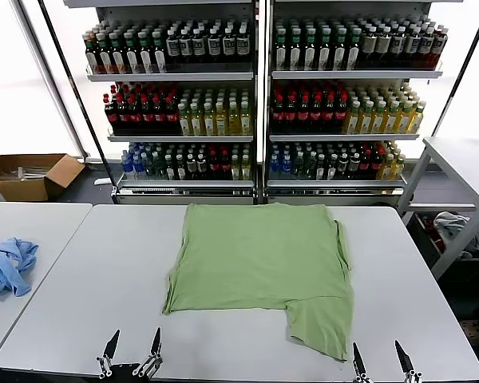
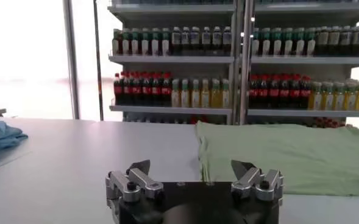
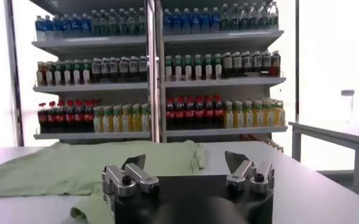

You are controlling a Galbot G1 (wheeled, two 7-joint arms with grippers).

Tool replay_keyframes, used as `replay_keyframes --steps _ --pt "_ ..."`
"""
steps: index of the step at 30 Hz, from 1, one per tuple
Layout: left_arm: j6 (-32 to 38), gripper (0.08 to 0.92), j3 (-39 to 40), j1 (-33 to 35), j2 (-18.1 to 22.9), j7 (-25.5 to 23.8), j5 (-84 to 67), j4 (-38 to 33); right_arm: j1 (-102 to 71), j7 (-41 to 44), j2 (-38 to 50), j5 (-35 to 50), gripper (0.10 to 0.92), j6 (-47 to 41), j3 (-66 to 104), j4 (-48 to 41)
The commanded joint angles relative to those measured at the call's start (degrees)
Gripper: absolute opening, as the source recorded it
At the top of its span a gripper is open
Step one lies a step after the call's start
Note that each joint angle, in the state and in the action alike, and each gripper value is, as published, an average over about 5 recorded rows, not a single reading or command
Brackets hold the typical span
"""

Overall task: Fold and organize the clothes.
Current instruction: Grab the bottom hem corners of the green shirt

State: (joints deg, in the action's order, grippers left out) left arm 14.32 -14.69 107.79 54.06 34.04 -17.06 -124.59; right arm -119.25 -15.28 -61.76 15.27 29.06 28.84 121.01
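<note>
The light green shirt (image 1: 259, 259) lies flat in the middle of the grey table (image 1: 80, 303), its collar and print hidden, with one flap reaching toward the front right. It also shows in the left wrist view (image 2: 289, 155) and the right wrist view (image 3: 63, 167). My left gripper (image 1: 132, 351) is open and empty at the table's front edge, left of the shirt. My right gripper (image 1: 381, 359) is open and empty at the front edge, right of the flap. The left gripper (image 2: 194, 170) and right gripper (image 3: 185, 163) show spread jaws in their wrist views.
A light blue garment (image 1: 6, 265) lies on the neighbouring table at far left. Shelves of drink bottles (image 1: 259, 104) stand behind the table. A cardboard box (image 1: 28, 174) sits on the floor back left; another table (image 1: 463, 163) is at right.
</note>
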Motion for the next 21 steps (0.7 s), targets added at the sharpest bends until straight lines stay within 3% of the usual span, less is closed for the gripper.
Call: replay_keyframes --steps 1,8,15,21 --pt "-6.5 0.823 0.4 -0.6 0.0 2.3 9.1 -3.1 -0.8 0.6 1.5 0.1 0.823 -4.7 0.3 4.3" --pt "-22.2 0.823 1.0 -1.4 -2.7 1.0 1.2 -8.2 -0.1 -2.4 4.6 2.6 0.823 -23.5 1.5 11.9" --pt "-37.6 0.823 -1.3 -8.7 -4.3 -1.4 -17.9 -11.3 3.8 -6.3 5.3 11.5 0.823 -44.4 1.0 16.9" --pt "-44.0 0.823 -2.9 -15.4 -4.6 -6.0 -23.6 -8.3 6.4 -7.9 4.6 14.7 0.823 -51.7 0.2 15.8"
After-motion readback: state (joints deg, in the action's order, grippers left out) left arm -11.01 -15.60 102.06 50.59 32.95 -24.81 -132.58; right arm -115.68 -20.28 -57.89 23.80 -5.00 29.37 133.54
